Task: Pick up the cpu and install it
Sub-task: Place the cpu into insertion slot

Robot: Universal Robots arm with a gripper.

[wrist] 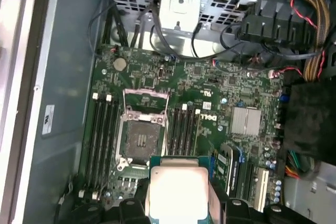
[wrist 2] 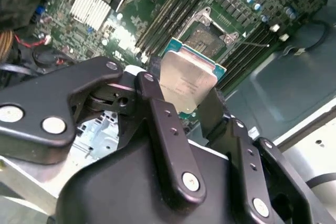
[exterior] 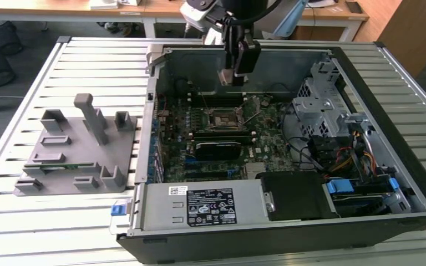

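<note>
Fingers: black, clamped on opposite edges of the square silver-topped, green-edged cpu.
Position: cpu aloft over the green motherboard, apart from its open metal-framed socket.
Room: dark memory slots flank the socket; grey case wall close beside.
Labels: white printed sticker on the near power supply.

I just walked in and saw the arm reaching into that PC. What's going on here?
The robot arm's gripper is shut on the cpu, gripping it by its edges above the motherboard inside the open computer case. The socket looks empty, with its metal frame lifted. The cpu hangs in the air close to it and is not yet seated. A grey fixture sits on the table at the exterior view's left.
</note>
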